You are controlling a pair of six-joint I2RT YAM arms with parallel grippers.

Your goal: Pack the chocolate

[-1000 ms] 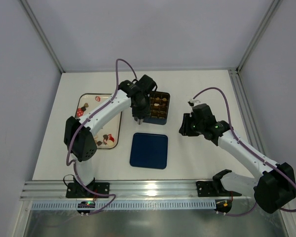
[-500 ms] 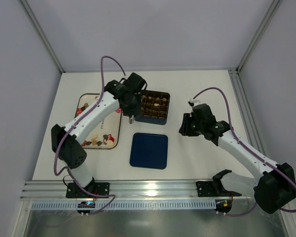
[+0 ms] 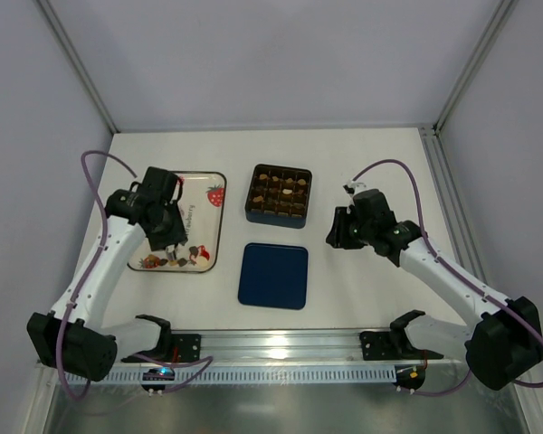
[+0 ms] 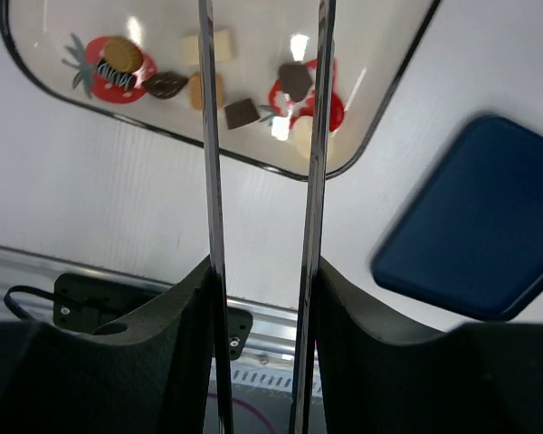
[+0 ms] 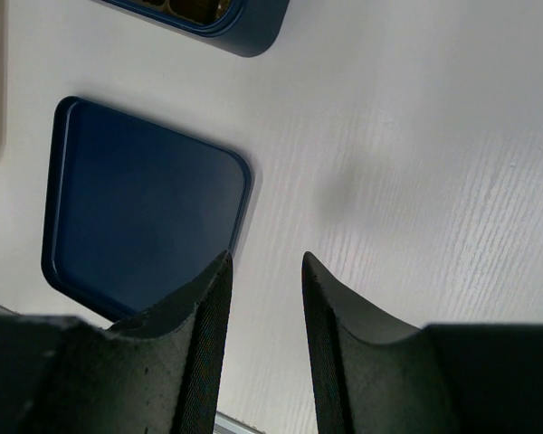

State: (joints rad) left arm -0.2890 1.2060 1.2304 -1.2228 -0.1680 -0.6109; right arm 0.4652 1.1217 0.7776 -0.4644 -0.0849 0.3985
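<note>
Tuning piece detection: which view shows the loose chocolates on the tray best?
Left wrist: the loose chocolates on the tray appear large, with shapes and colours distinct. Top external shows them only as tiny specks. Right wrist shows none of them.

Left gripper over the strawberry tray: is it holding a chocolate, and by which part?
Nothing is held. The left gripper hovers open above the tray, the chocolate lying loose below; the right gripper is open and empty too.

The blue lid (image 4: pixel 475 217) is blurred, and the jaws partly cover some chocolate (image 4: pixel 195 90).
</note>
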